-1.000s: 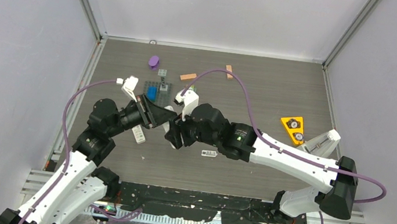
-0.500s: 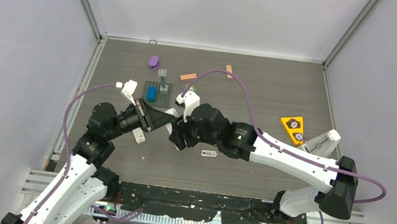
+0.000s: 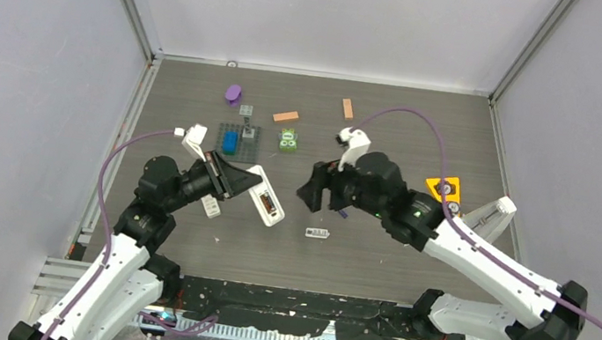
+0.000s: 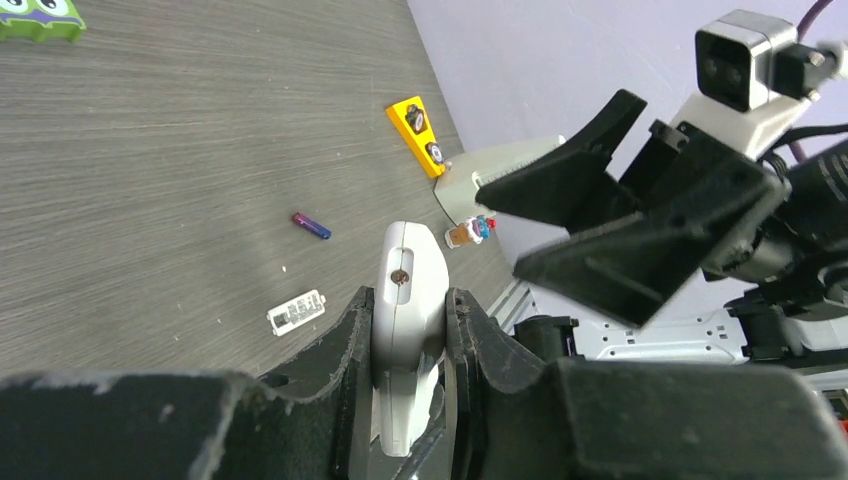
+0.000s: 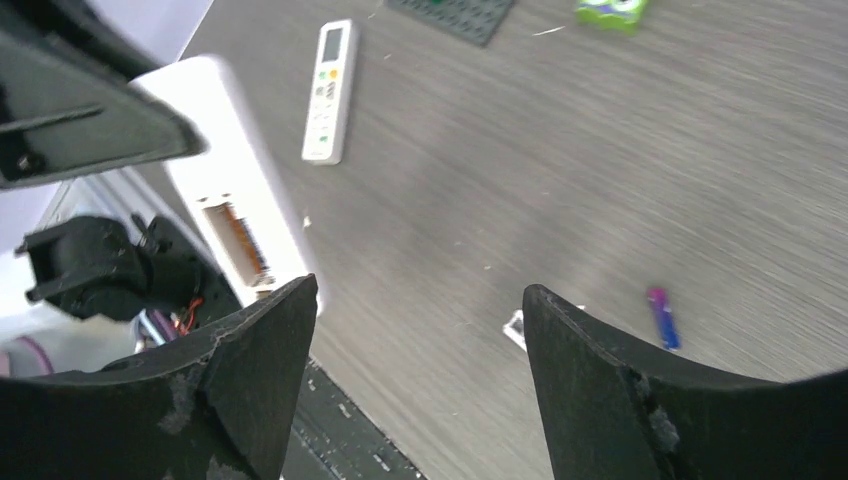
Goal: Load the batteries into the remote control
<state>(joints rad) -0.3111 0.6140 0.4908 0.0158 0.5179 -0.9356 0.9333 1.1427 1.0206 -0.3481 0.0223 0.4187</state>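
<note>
My left gripper (image 3: pixel 244 182) is shut on one end of the white remote control (image 3: pixel 265 206), holding it off the table. The remote's sides are clamped between the pads (image 4: pixel 360 330). Its battery compartment (image 5: pixel 238 236) is open and something orange-brown lies inside. A purple battery (image 5: pixel 661 318) lies on the table (image 4: pixel 311 226), below my right gripper (image 3: pixel 314 195). That gripper (image 5: pixel 418 292) is open and holds nothing, a little to the right of the remote. The small white battery cover (image 3: pixel 317 233) lies flat nearby (image 4: pixel 297 311).
A second white remote (image 3: pixel 210 204) lies under the left arm. A grey baseplate with a blue brick (image 3: pixel 238 139), a green toy (image 3: pixel 287 141), a purple piece (image 3: pixel 233 94) and two tan blocks (image 3: pixel 285 116) sit farther back. An orange triangle (image 3: pixel 445 195) lies at the right.
My right gripper has drawn back to the right, away from the remote, and its jaws have spread wider. The remote in my left gripper now shows in full.
</note>
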